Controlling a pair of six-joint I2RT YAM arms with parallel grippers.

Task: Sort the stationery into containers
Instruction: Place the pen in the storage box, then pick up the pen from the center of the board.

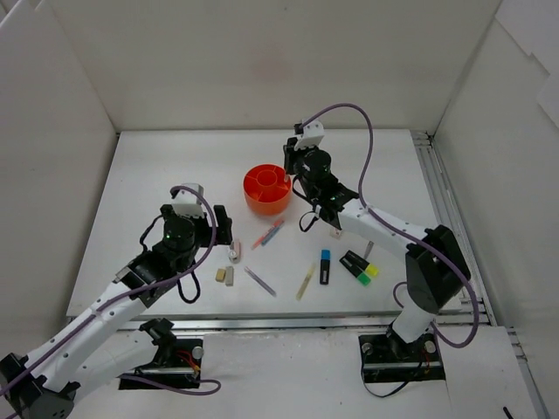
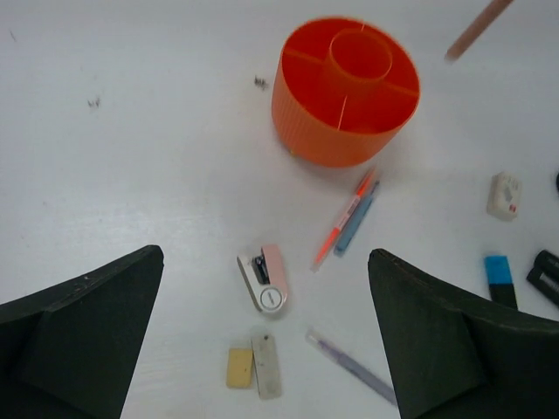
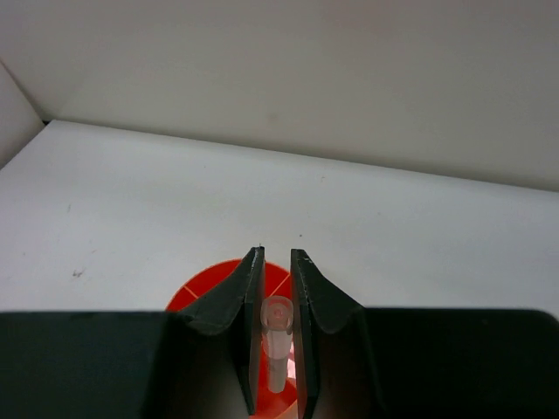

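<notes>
The round orange organiser (image 1: 266, 188) stands mid-table and also shows in the left wrist view (image 2: 345, 96). My right gripper (image 1: 295, 175) hovers over its right rim. In the right wrist view the right gripper (image 3: 276, 255) is shut on a translucent pink pen (image 3: 278, 319), with the organiser (image 3: 205, 284) below. My left gripper (image 1: 186, 230) is open and empty (image 2: 264, 256), above a white-and-pink piece (image 2: 265, 279), a tan eraser (image 2: 238, 367) and a grey eraser (image 2: 266, 365). An orange pen (image 2: 345, 218) and a blue pen (image 2: 358, 223) lie side by side near the organiser.
A purple pen (image 1: 260, 280), a yellow pen (image 1: 305, 281), a blue-ended highlighter (image 1: 325, 266), two highlighters (image 1: 358, 266) with green and yellow ends, a grey pen (image 1: 369, 250) and a small white piece (image 1: 334, 233) lie toward the front right. White walls enclose the table.
</notes>
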